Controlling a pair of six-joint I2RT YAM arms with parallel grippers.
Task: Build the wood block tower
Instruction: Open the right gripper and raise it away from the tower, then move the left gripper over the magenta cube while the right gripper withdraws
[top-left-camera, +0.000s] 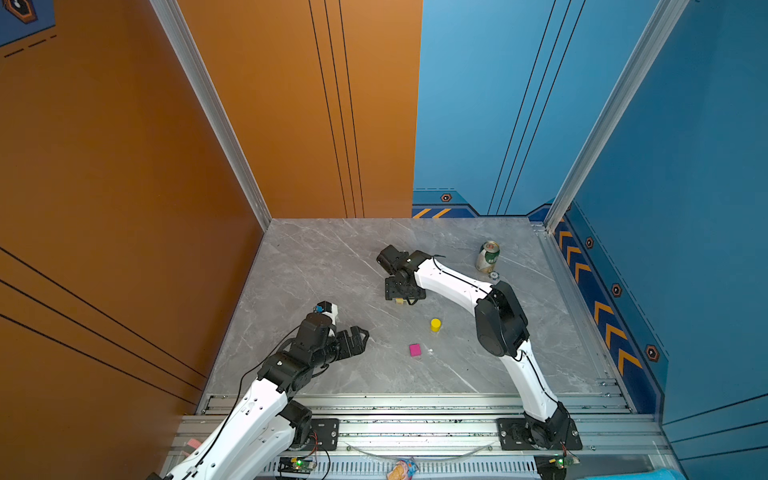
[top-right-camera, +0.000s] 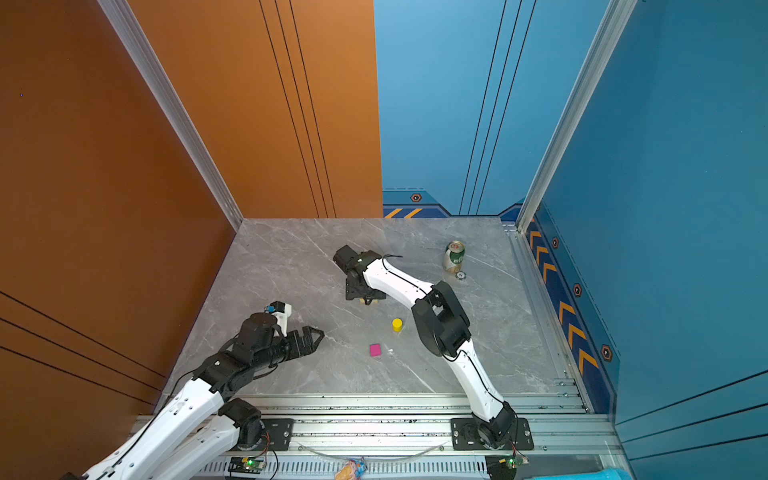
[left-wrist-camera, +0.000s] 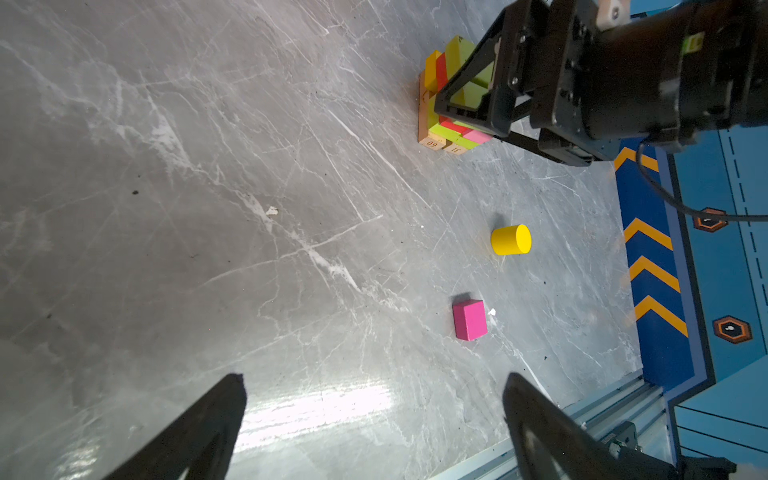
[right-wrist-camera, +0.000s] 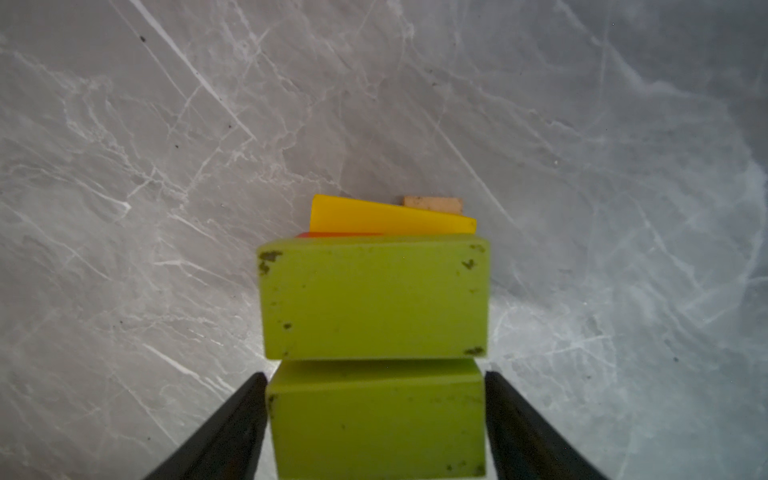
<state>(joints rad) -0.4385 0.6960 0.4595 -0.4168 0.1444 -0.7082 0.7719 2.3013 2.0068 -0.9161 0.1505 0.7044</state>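
At six o'clock on the table (top-left-camera: 311, 257) sits the magenta cube (top-left-camera: 414, 350). At eight, the left gripper (top-left-camera: 362, 340) hangs wide open. The yellow cylinder (top-left-camera: 435, 324) stands at four. In the middle is the tower (left-wrist-camera: 440, 70) — the right gripper (right-wrist-camera: 376, 374) has a finger on each side of a lime-green block (right-wrist-camera: 374, 419) — squeezing or not, I cannot tell.

Both top views look from high behind my two bases, down and forward on the grey table (top-left-camera: 332, 257). They share nearly the whole scene, only a little shifted sideways. My left wrist camera looks low across this table, past my left gripper (left-wrist-camera: 374, 376), to the tower (left-wrist-camera: 442, 70) farther away. My right wrist camera looks from very near on the same tower's top, between the fingers of my right gripper (right-wrist-camera: 374, 374).
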